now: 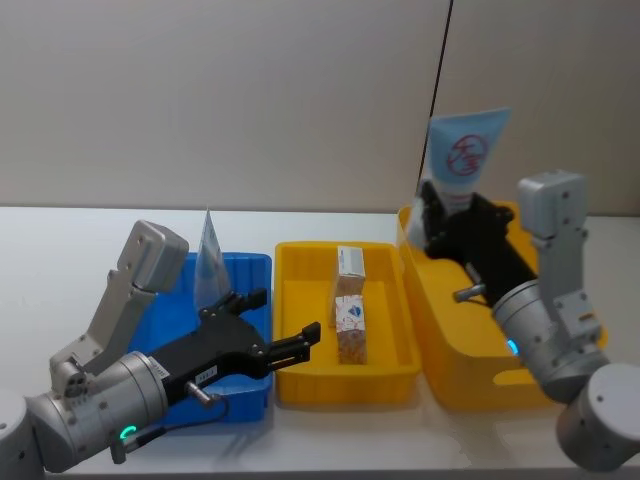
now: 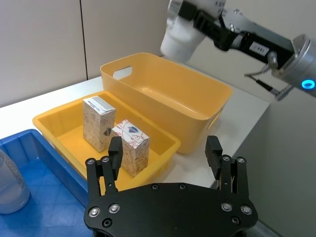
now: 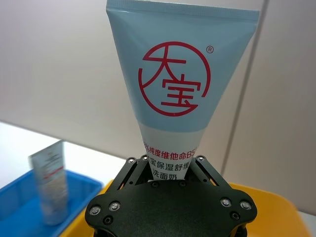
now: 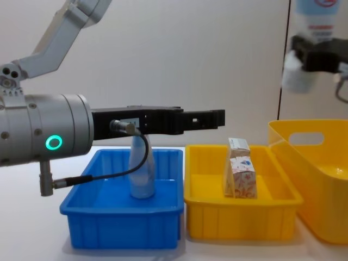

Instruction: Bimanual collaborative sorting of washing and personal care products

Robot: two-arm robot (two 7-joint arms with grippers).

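A pale wall [image 1: 250, 100], crossed by a thin dark vertical line, is seen behind a white surface [image 1: 60, 250]. Three containers are set on it in a row: a blue tray [image 4: 119, 215] toward the left edge, a shallow yellow tray [image 1: 345, 385] in the middle and a deep yellow bin [image 1: 450, 345] toward the right edge. Sorting is judged to be partly done. A translucent tube [image 4: 141, 174] is stood upright in the blue tray. Two cartons, a cream one [image 2: 98, 123] and a white patterned one [image 2: 132, 147], are stood close together in the yellow tray. The pale-blue tube [image 3: 175, 84] is clamped near its cap end by the right hand [image 3: 165, 165] and held aloft above the deep bin, in which nothing is seen; its placing is what is left. The left hand [image 1: 286, 312] is held spread and empty over the adjoining rims of the two trays.
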